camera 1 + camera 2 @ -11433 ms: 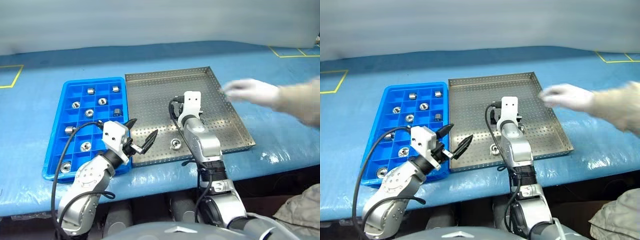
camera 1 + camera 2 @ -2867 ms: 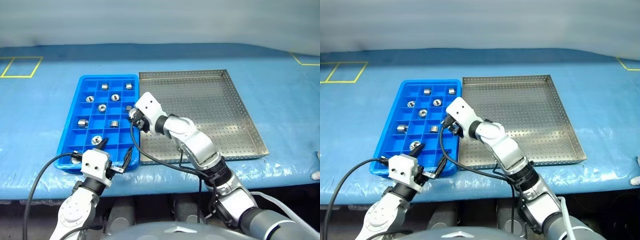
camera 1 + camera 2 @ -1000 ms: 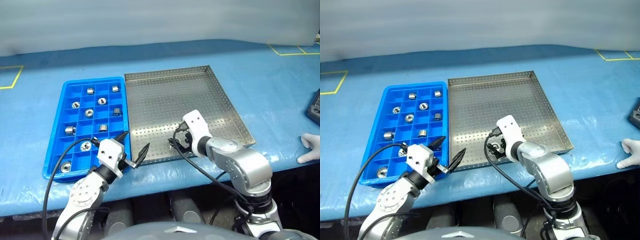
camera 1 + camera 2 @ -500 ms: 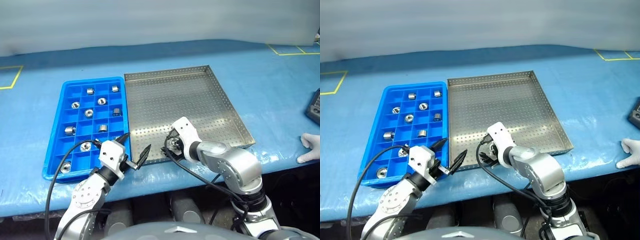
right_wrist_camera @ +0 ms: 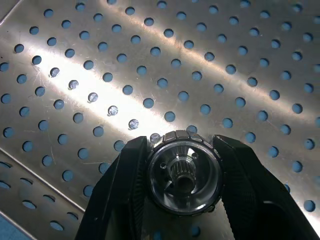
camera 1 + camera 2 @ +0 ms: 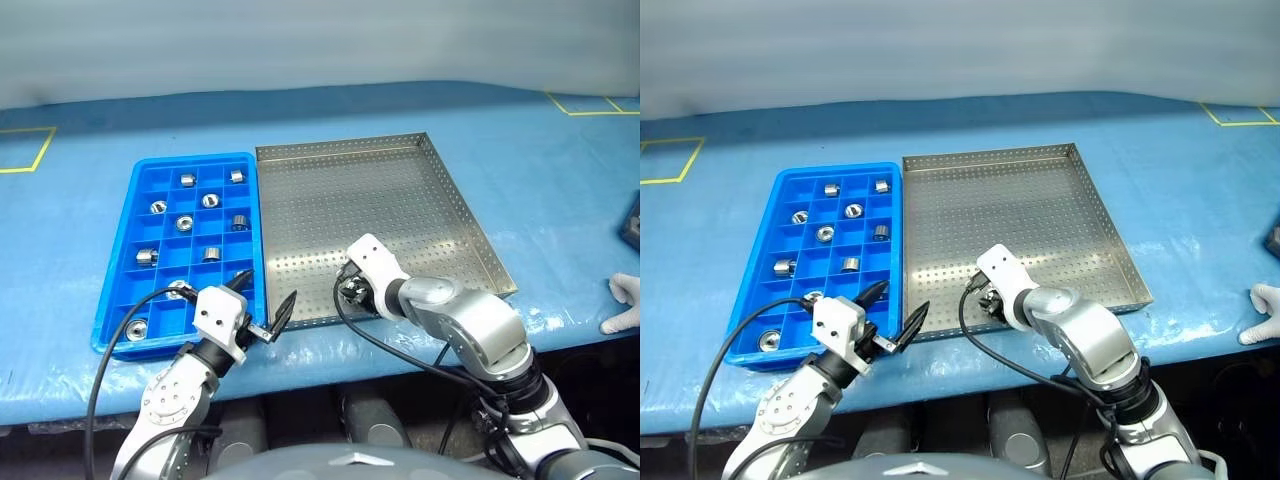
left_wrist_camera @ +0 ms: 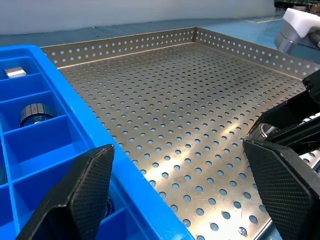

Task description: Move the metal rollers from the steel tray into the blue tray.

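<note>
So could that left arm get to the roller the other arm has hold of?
Probably not as things stand. The roller sits clamped between the right gripper fingers, which cover its sides, over the steel tray. The left gripper hangs open nearby at the blue tray.

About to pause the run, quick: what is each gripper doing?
Left gripper: open, empty.
Right gripper: shut on a shiny ribbed metal roller over the perforated steel tray.

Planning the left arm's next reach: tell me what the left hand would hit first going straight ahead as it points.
Probably the right hand, shut on a roller low over the steel tray; depth is uncertain.
</note>
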### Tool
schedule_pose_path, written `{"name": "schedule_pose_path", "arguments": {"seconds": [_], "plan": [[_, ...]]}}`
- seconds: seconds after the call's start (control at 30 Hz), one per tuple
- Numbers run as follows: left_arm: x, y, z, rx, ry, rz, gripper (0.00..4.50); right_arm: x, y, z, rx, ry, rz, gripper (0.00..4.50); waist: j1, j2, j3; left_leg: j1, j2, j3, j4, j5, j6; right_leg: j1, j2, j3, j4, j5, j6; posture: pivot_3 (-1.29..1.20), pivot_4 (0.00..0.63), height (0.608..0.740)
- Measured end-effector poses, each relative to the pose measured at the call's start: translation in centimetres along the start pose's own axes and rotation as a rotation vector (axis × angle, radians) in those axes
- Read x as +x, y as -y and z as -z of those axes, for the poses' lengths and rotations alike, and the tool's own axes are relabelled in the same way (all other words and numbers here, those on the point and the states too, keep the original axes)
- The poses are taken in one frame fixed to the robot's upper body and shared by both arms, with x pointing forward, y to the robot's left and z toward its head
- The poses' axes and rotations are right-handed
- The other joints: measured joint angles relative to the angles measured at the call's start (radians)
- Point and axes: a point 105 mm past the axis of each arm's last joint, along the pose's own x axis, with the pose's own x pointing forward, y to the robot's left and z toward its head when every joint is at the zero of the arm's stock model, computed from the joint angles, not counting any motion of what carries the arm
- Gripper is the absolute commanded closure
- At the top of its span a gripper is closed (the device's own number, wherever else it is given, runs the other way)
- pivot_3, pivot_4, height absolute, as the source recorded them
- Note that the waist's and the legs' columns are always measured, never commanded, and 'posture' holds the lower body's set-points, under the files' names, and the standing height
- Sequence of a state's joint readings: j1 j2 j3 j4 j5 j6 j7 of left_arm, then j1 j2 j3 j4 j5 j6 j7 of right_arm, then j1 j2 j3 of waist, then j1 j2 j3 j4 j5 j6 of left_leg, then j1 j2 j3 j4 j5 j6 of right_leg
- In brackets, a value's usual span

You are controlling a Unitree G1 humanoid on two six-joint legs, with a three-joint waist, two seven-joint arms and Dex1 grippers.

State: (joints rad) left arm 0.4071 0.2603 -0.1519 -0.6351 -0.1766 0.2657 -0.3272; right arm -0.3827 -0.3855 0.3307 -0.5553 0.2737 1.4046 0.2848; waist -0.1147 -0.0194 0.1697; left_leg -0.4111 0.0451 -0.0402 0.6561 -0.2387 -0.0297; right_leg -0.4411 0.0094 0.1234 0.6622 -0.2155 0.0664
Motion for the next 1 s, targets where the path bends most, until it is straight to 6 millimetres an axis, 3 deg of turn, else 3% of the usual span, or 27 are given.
{"name": "schedule_pose_path", "arguments": {"seconds": [0.3, 0.47, 0.8, 1.0], "plan": [[-1.8, -1.6, -0.2, 0.028, -0.004, -0.136, 0.0, 0.6, -1.2, -6.9, -0.065, 0.318, -0.058, 2.8, 0.051, 0.0, 0.0, -0.001, 0.0, 0.0, -0.001, 0.0, 0.0, 0.0, 0.0, 0.0, -0.001, 0.0, 0.0, 0.2, 0.15, 0.74], [-3.2, -2.1, -0.5, 0.045, 0.0, -0.229, 0.0, 0.8, -4.2, -10.7, -0.143, 0.501, -0.216, 2.8, 0.089, 0.0, 0.0, 0.0, 0.0, 0.0, -0.001, 0.0, 0.0, 0.0, 0.0, -0.001, -0.001, 0.0, -0.001, 0.29, 0.15, 0.74], [-6.7, -2.2, -0.1, 0.029, -0.032, -0.374, 0.0, 2.2, -10.2, -11.3, -0.216, 0.534, -0.481, 2.8, 0.16, 0.0, 0.001, -0.001, 0.001, 0.0, -0.002, 0.0, 0.0, -0.002, 0.0, -0.001, -0.002, -0.001, -0.002, 0.41, 0.15, 0.74], [-7.9, -2.1, 0.2, 0.024, -0.046, -0.42, 0.0, 3.0, -12.2, -10.1, -0.226, 0.489, -0.571, 2.8, 0.2, 0.0, 0.001, -0.001, 0.0, 0.001, -0.002, 0.0, 0.0, -0.003, -0.001, -0.002, -0.004, -0.002, -0.003, 0.44, 0.15, 0.74]]}}
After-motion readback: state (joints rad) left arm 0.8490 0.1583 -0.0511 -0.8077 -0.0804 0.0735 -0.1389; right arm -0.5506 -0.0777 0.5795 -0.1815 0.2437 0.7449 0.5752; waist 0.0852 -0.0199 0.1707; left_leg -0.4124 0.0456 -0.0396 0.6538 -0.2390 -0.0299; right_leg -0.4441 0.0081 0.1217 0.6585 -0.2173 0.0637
